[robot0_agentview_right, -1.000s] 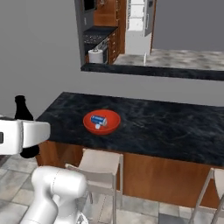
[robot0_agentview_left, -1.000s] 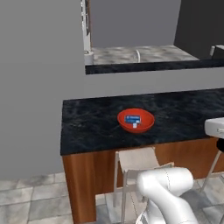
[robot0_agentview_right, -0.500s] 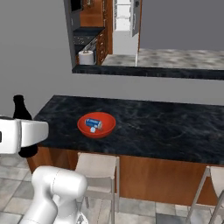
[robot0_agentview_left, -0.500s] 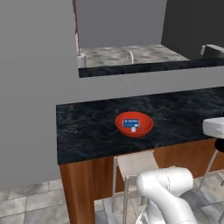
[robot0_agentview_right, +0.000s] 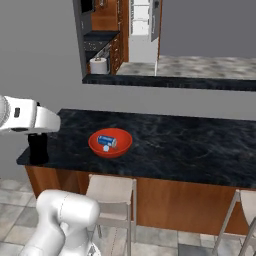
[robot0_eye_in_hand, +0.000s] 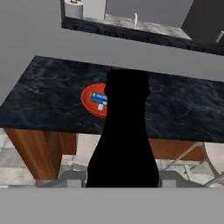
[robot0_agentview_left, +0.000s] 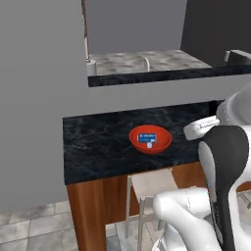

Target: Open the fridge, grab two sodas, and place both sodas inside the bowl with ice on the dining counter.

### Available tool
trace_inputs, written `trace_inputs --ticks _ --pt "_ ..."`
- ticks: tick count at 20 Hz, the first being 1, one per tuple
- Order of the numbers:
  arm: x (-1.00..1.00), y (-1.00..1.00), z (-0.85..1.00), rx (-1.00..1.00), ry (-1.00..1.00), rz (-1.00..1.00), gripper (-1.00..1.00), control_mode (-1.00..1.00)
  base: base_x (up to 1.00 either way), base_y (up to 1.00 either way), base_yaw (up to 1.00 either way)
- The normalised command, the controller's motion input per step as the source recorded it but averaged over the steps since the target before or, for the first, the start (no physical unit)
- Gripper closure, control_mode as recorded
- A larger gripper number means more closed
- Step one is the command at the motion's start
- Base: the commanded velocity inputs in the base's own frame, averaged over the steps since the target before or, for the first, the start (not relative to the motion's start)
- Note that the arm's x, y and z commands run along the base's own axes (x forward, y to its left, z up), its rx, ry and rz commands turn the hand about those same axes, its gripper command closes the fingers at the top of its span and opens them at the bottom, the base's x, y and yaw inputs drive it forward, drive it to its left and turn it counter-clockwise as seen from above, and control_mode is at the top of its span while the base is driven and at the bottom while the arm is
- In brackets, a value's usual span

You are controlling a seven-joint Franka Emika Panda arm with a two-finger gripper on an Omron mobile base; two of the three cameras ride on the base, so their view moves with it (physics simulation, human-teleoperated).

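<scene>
My gripper (robot0_eye_in_hand: 122,180) is shut on a slim black cola bottle (robot0_eye_in_hand: 124,135), which stands upright and hides its fingertips. In the right base view the bottle (robot0_agentview_right: 38,148) hangs under my white hand, at the left end of the dining counter (robot0_agentview_right: 190,145), left of the bowl. The red-orange bowl (robot0_agentview_right: 110,144) sits on the black marble top with a small blue can (robot0_agentview_right: 106,141) lying in it beside a pale ice piece. From the hand the bowl (robot0_eye_in_hand: 92,103) and can (robot0_eye_in_hand: 99,99) lie beyond the bottle, partly hidden. The fridge (robot0_agentview_right: 141,17) stands open far back.
Pale-seat stools (robot0_agentview_right: 111,189) (robot0_agentview_left: 152,182) stand under the counter's front edge, another at the right (robot0_agentview_right: 247,200). Behind the pass-through lie a grey tiled floor, a faucet (robot0_agentview_left: 145,62) and a paper towel roll (robot0_agentview_right: 99,65). A grey wall (robot0_agentview_left: 34,98) bounds the left.
The whole picture has shifted as the base drove, sliding the counter and bowl sideways. My arm now rises high at the right of the left base view. The bottle stays in my grip.
</scene>
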Motion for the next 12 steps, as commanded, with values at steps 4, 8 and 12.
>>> trace_inputs --ticks 4,8,12 --pt "1.0 0.28 -0.35 -0.13 0.52 0.05 1.0 -1.0 0.0 0.0 0.0" --pt "0.98 0.01 -0.58 -0.07 0.53 0.14 1.0 -1.0 0.0 0.0 0.0" --pt "0.76 -0.09 -0.56 -0.02 0.48 0.11 1.0 -1.0 0.0 0.0 0.0"
